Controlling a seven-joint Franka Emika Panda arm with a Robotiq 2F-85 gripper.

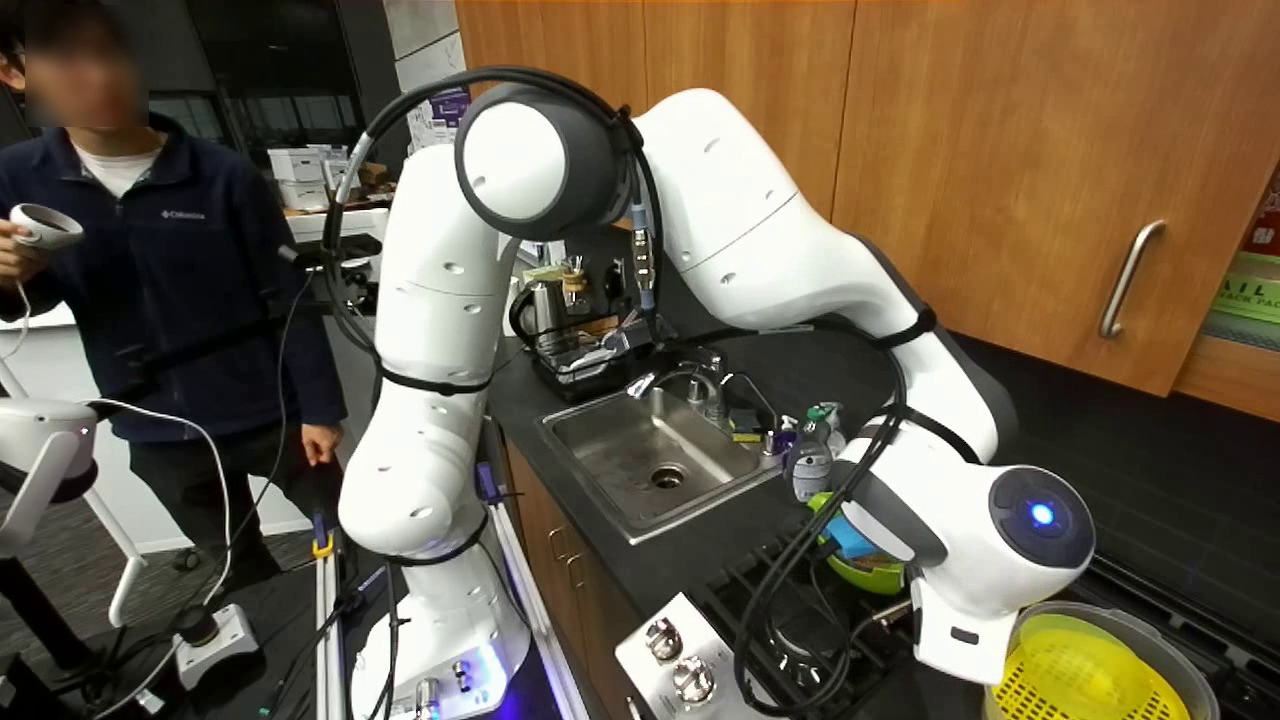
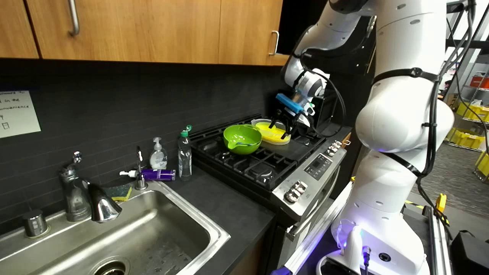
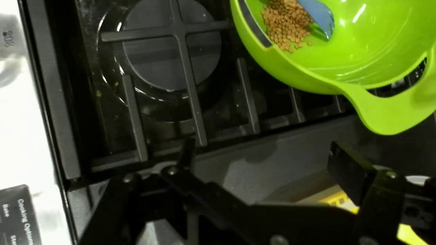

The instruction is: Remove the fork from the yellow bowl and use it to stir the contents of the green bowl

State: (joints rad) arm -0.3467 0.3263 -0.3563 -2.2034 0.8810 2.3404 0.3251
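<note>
My fingers (image 3: 349, 166) stand wide apart, and between them the wrist view gives me the flat dark plate (image 3: 252, 173) along the middle of the stove (image 2: 248, 168). In an exterior view I see them in front of the yellow bowl (image 2: 270, 133), though I can't judge the gap from here. That bowl, its wall pierced with small holes, sits in a cloudy clear tub (image 1: 1175, 660) toward the stove's rear edge.

The blue fork (image 3: 316, 13) I find in the green bowl (image 3: 371, 44), its head against the margin of a heap of small brown lentil-like discs (image 3: 286, 23); my wrist view cuts off the rest of it. The green bowl stands upright on the grate (image 3: 185, 61), nearer the stove's rear edge than the front edge with the knobs (image 2: 296, 191), its slotted handle (image 3: 388, 112) reaching out over the plate.

Off on the worktop (image 2: 225, 206), I have a clear bottle (image 2: 185, 156) with a green cap upright just beside the stove's sink-side edge, a pump bottle (image 2: 158, 156) near it, a purple bottle (image 2: 158, 175) lying on its side by the sink (image 2: 168, 225), and a sponge (image 2: 124, 194) at the sink's rear rim.
</note>
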